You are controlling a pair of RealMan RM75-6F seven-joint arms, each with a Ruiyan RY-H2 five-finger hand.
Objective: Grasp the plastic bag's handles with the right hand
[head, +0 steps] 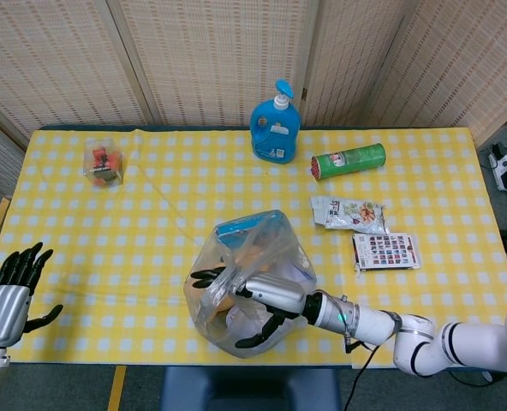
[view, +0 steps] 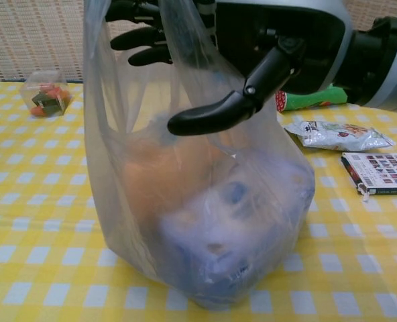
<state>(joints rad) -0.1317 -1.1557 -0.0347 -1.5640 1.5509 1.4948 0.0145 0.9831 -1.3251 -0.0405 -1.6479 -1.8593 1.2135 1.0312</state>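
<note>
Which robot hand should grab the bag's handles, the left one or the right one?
The right hand. Its fingers are already spread at the top of the plastic bag, by the handles. The left hand sits open at the table's left edge, away from the bag.

The clear plastic bag (head: pixel 249 287) stands upright and full on the yellow-checked table's near edge.
</note>
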